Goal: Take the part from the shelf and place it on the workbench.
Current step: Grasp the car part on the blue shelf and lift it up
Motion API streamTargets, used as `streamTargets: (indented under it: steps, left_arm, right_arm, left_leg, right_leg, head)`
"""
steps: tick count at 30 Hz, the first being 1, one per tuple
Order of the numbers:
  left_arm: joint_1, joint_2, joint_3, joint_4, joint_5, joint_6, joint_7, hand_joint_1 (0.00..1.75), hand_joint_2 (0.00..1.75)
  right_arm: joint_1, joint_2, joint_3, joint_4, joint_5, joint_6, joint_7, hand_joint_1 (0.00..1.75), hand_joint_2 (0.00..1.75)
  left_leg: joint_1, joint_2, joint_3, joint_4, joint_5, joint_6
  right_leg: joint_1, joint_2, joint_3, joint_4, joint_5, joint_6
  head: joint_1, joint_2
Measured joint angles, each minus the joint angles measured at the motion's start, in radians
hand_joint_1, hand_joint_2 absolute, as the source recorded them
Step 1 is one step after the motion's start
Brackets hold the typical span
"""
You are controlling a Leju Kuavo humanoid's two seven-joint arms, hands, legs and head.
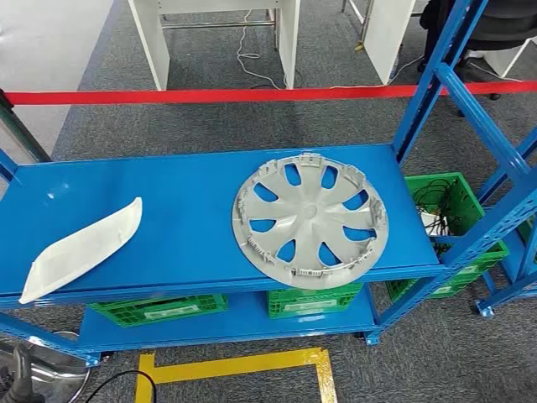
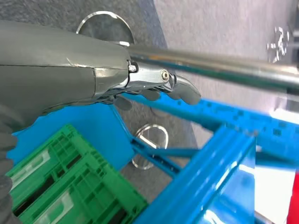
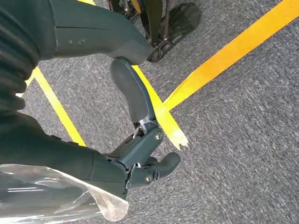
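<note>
The round silver-grey plastic hubcap (image 1: 310, 219) lies flat on the blue metal shelf's (image 1: 184, 210) top deck, overhanging its front edge. A long white curved plastic trim piece (image 1: 82, 249) lies well apart. Green plastic crates (image 1: 159, 308) sit below. The left hand (image 2: 155, 88) and right hand (image 3: 141, 140) are empty, fingers loosely spread.

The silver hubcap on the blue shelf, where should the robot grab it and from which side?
Probably at the near rim of the hubcap, coming from the robot's side. It lies flat with that edge overhanging the front of the shelf, so fingers could get under it there. The spoke openings are a fallback.
</note>
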Motion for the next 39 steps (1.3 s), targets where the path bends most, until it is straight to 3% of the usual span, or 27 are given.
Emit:
streamTargets:
  steps: [4, 7, 10, 14, 17, 23, 28, 31, 35, 39]
  left_arm:
    - [0.015, 0.0, -0.004, -0.029, 0.053, 0.013, 0.0, 0.0, 1.75]
    - [0.053, 0.0, -0.057, -0.103, 0.102, 0.079, 0.0, 0.0, 1.75]
    - [0.112, 0.002, -0.167, -0.231, 0.006, 0.151, 0.0, 0.0, 1.75]
    - [0.188, 0.008, -0.366, -0.425, -0.185, 0.315, -0.001, 0.0, 1.75]
    - [0.227, 0.017, -0.496, -0.525, -0.219, 0.411, -0.001, 0.0, 1.75]
    - [0.268, 0.063, -0.678, -0.633, -0.251, 0.512, -0.001, 0.0, 1.75]
    - [0.285, 0.162, -0.857, -0.63, -0.358, 0.675, -0.001, 0.0, 1.75]
    - [0.278, 0.214, -0.939, -0.566, -0.459, 0.712, 0.001, 0.0, 1.75]
    - [0.251, 0.248, -0.965, -0.42, -0.67, 0.711, 0.007, 0.0, 1.75]
    - [0.232, 0.265, -0.968, -0.336, -0.694, 0.707, 0.005, 0.0, 1.75]
  right_arm:
    - [0.0, 0.001, -0.003, 0.0, 0.006, -0.002, 0.005, 0.0, 1.75]
    - [0.0, 0.002, -0.008, 0.0, 0.016, -0.004, 0.007, 0.0, 1.75]
    - [0.0, 0.003, -0.017, 0.0, 0.03, -0.004, 0.009, 0.0, 1.75]
    - [0.0, 0.005, -0.024, 0.0, 0.056, -0.004, 0.014, 0.0, 1.75]
    - [0.0, 0.006, -0.027, 0.0, 0.07, -0.004, 0.019, 0.0, 1.75]
    - [-0.001, 0.007, -0.04, 0.0, 0.093, -0.002, 0.025, 0.0, 1.75]
    - [-0.003, 0.007, -0.05, 0.0, 0.123, 0.003, 0.028, 0.0, 1.75]
    - [-0.003, 0.007, -0.051, 0.0, 0.14, 0.011, 0.03, 0.0, 1.75]
    - [-0.005, 0.007, -0.055, 0.0, 0.159, 0.021, 0.034, 0.0, 1.75]
    - [-0.005, 0.007, -0.058, 0.0, 0.161, 0.022, 0.035, 0.0, 1.75]
  left_leg:
    - [0.0, 0.0, 0.0, 0.0, 0.0, 0.0]
    - [0.0, 0.0, 0.0, 0.0, 0.0, 0.0]
    - [0.0, 0.0, -0.001, 0.0, 0.0, 0.0]
    - [0.0, 0.0, -0.001, 0.0, 0.0, 0.0]
    - [0.0, 0.0, -0.001, 0.0, 0.0, 0.0]
    - [0.0, 0.0, -0.001, 0.0, 0.0, 0.0]
    - [0.0, 0.0, -0.001, 0.0, 0.0, 0.0]
    - [0.0, 0.0, -0.001, 0.0, 0.0, 0.0]
    - [0.0, 0.0, -0.001, 0.0, 0.0, 0.0]
    - [0.0, 0.0, -0.001, 0.0, 0.0, 0.0]
  right_leg:
    - [0.0, 0.0, 0.0, 0.0, 0.0, 0.0]
    - [0.0, 0.0, -0.001, 0.0, 0.0, 0.0]
    - [0.0, 0.0, -0.001, 0.0, 0.0, 0.0]
    - [0.0, 0.0, -0.001, 0.0, 0.0, 0.0]
    - [0.0, 0.0, -0.001, 0.0, 0.0, 0.0]
    - [0.0, 0.0, -0.001, 0.0, 0.0, 0.0]
    - [0.0, 0.0, -0.001, 0.0, 0.0, 0.0]
    - [0.0, 0.0, -0.001, 0.0, 0.0, 0.0]
    - [0.0, 0.001, -0.001, 0.0, 0.0, 0.0]
    - [0.0, 0.0, -0.001, 0.0, 0.0, 0.0]
  head:
    - [0.0, 0.0]
    - [0.0, 0.0]
    - [0.0, 0.0]
    - [0.0, 0.0]
    - [0.0, 0.0]
    - [0.0, 0.0]
    - [0.0, 0.0]
    - [0.0, 0.0]
    - [0.0, 0.0]
    - [0.0, 0.0]
